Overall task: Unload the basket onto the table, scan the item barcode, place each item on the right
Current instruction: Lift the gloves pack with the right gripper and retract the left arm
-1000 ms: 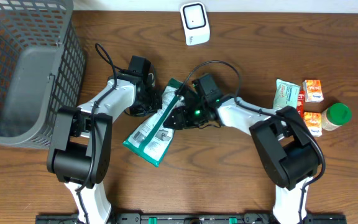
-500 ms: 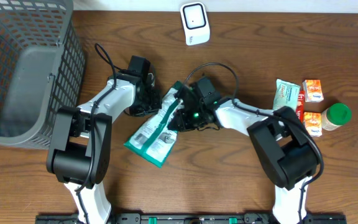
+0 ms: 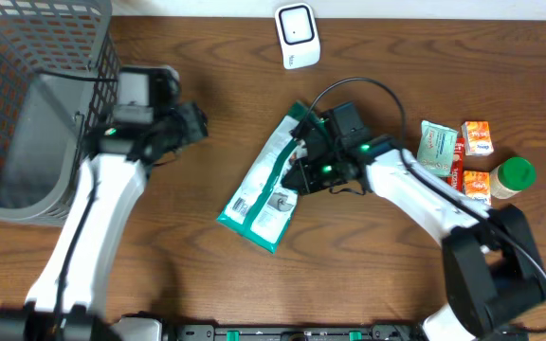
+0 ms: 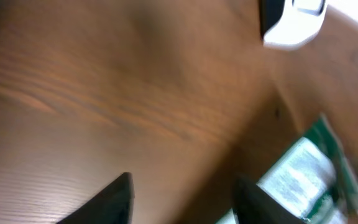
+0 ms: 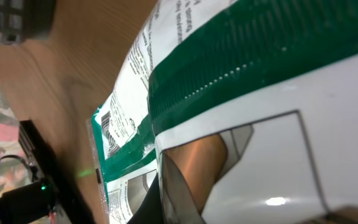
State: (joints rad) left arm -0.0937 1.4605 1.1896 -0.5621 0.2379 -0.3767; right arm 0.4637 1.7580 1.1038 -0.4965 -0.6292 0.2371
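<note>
One green-and-white pouch (image 3: 263,185) on table (image 3: 368,284), lying slantwise, top end toward scanner (image 3: 297,36) but well apart from it. Print on pouch too small to read from overhead. In right wrist view, a barcode (image 5: 107,127) and lines of black text on the white panel, letters not legible. Nothing readable on scanner either, nor on orange boxes (image 3: 477,137), mint packet (image 3: 437,144) or green-lidded jar (image 3: 514,176) at right edge. Versus a second ago: left gripper (image 3: 195,123) gone from pouch, now up-left just beside basket (image 3: 27,95), whole left arm swung that way. Pouch shifted right along with right arm. Left fingers (image 4: 120,199) apart in wrist view, bare wood between, holding nothing; pouch corner and scanner further ahead, blurred. Right gripper (image 3: 301,169) at pouch's upper right edge, clamped tight on it, where a second ago it sat there with jaws apart. Dark finger (image 5: 173,199) pressed against pouch face in right wrist view, pouch filling most of that frame.
</note>
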